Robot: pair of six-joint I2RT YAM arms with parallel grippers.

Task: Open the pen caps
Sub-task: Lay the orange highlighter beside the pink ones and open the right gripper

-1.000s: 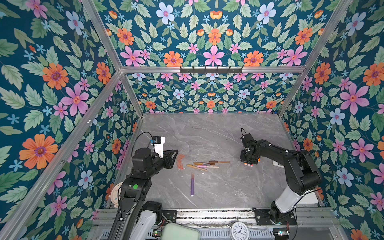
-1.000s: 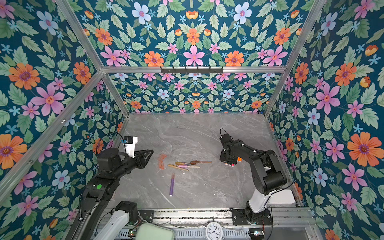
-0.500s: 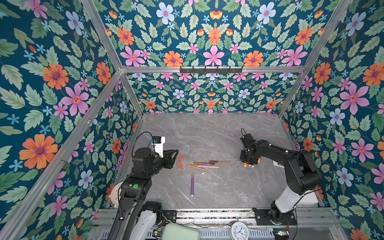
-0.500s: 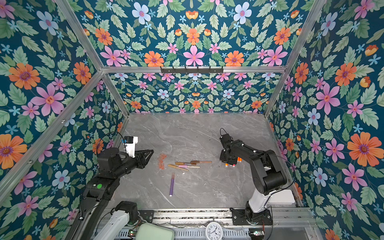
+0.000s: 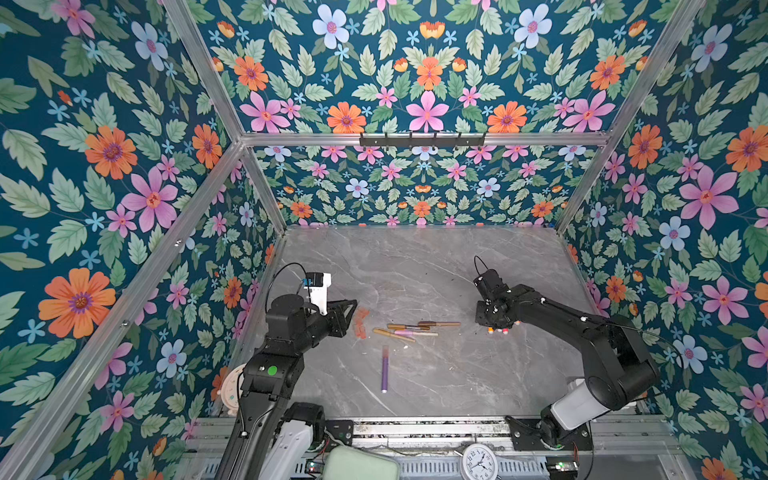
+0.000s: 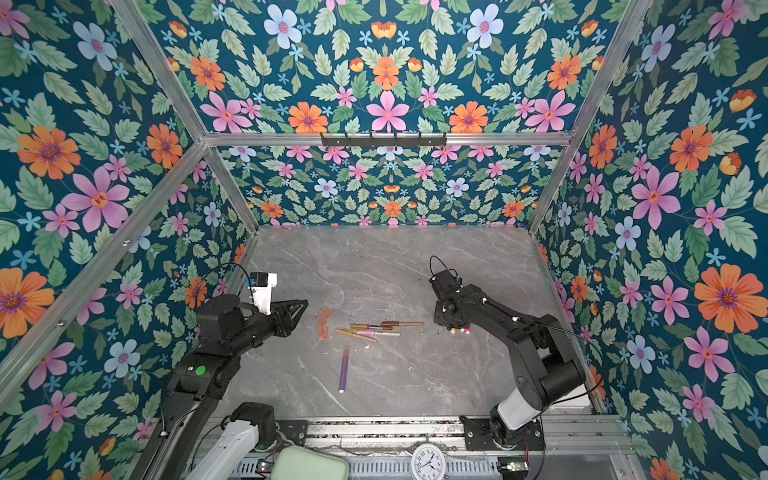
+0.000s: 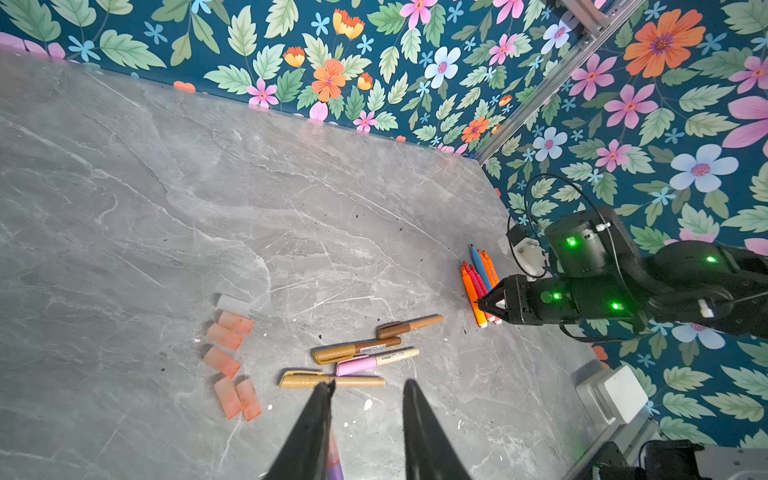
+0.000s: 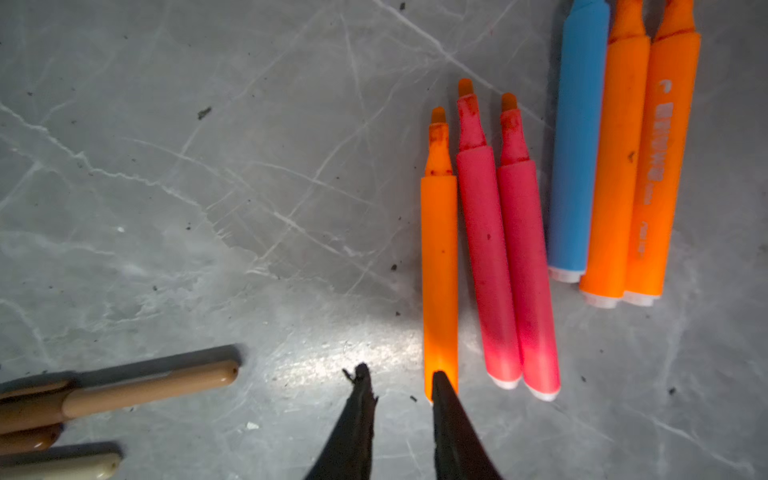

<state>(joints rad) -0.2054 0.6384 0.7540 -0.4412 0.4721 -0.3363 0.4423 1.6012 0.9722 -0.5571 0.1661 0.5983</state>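
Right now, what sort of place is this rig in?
Probably a purpose-built robot test cell, not a real room: floral-wallpaper panels held in aluminium frame rails, a grey marble-pattern tabletop, and two black robot arms mounted at its front edge.

On the left I count five loose translucent orange-pink pen caps (image 7: 222, 361) and a whitish cap (image 7: 233, 304), all lying flat. Four capped pens (image 7: 355, 347), gold, brown and pink, lie mid-table, with a purple pen (image 5: 385, 369) nearer. At right, six uncapped pens (image 8: 488, 249) lie side by side.
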